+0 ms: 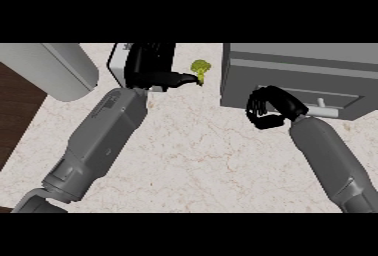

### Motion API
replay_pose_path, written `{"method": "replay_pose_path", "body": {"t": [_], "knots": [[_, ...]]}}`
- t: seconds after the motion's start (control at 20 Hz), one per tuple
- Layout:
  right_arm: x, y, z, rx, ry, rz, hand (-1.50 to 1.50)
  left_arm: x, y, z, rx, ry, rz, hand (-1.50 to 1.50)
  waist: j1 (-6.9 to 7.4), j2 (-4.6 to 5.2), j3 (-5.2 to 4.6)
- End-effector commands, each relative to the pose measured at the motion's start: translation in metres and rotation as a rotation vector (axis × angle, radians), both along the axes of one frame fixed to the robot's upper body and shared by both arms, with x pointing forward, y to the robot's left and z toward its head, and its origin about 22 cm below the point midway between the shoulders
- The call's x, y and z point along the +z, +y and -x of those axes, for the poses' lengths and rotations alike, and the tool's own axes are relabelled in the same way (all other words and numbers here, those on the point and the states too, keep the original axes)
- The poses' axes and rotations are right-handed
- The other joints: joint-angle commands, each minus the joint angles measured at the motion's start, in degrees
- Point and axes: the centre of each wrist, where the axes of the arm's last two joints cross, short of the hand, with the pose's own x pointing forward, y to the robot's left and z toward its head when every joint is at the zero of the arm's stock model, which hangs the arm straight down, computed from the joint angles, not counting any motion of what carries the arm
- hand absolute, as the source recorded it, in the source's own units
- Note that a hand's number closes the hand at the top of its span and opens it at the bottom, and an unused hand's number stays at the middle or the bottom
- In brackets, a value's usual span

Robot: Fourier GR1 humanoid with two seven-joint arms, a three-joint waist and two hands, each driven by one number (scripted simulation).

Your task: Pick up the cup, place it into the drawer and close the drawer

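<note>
- The drawer (pixel 303 82) unit sits at about two o'clock on the counter (pixel 199 160): a grey box with a dark grey front panel and a small light handle (pixel 322 102) poking out.
- The right hand (pixel 272 107) is against that front, at the panel's left end, fingers curled and bunched together. Nothing shows inside them, so I judge it is pushing the panel home, not carrying anything.
- The drawer looks nearly or fully shut; no open cavity shows. Whether the front has fully seated I cannot tell.
- The cup is not plainly visible. A white object (pixel 118 62) with a dark edge lies at eleven o'clock, mostly hidden under the left hand (pixel 151 67); I cannot say what it is. If the cup is already inside the drawer, the view gives no way to confirm it.
- The left hand reaches up to about twelve o'clock, fingers lying over the white object and the thumb stretched right. I cannot tell whether the fingers grip it or simply rest on it.
- Just beside the thumb tip, at roughly one o'clock, stands a small yellow-green item (pixel 200 68), apparently broccoli, apart from the drawer and probably not part of the job.
- A pale grey rounded body (pixel 52 67) fills the ten o'clock corner.
- Judging by the right hand's placement, the closing step is under way or almost finished.
</note>
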Motion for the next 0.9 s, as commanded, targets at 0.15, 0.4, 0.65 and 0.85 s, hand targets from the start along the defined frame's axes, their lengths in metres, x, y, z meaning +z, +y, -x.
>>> {"method": "replay_pose_path", "body": {"t": [0.15, 0.4, 0.65, 0.85], "knots": [[0.055, -0.035, -0.038, -0.147, -0.128, -0.083, 1.50, 0.000, 0.019, 0.004, -0.030, -0.004, 0.009, -1.50, 2.65, 0.83, 0.14], [0.077, -0.051, -0.045, -0.206, -0.125, -0.129, 1.50, 0.001, 0.029, 0.005, -0.067, 0.003, -0.003, -1.50, 3.71, 1.08, 0.13], [0.099, -0.064, -0.047, -0.209, -0.144, -0.162, 1.50, -0.009, 0.037, 0.010, -0.074, 0.012, -0.012, -1.50, 4.38, 1.36, 0.07], [0.108, -0.065, -0.048, -0.194, -0.146, -0.180, 1.50, -0.011, 0.035, 0.012, -0.089, 0.007, -0.005, -1.50, 5.10, 1.57, 0.00]]}}
